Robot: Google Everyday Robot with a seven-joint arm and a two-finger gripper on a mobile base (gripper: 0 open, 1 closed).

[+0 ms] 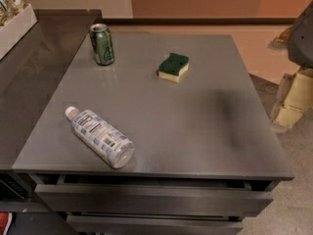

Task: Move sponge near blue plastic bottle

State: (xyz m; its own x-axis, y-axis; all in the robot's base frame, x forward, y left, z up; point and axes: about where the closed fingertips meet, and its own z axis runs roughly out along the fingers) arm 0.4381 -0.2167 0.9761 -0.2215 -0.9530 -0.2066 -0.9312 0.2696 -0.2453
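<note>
We see the sponge [173, 66] and the bottle [100, 136] lying well apart on a grey table [205, 131], with the gripper [289, 99] off to the right.

The sponge sits green side up over its yellow base, on the far middle part of the tabletop, to the right of an upright green can [102, 44] at the far left corner. The bottle lies on its side near the front left edge, its white cap pointing back and to the left, its blue-and-white label facing up. Nothing touches the sponge. The gripper hangs beyond the table's right edge, over the floor and clear of everything on the table; it looks open, though exactly how wide it is set we cannot tell. Below the front edge we see drawer fronts [151, 199], and a white bin [17, 26] stands on the counter at the far left.
</note>
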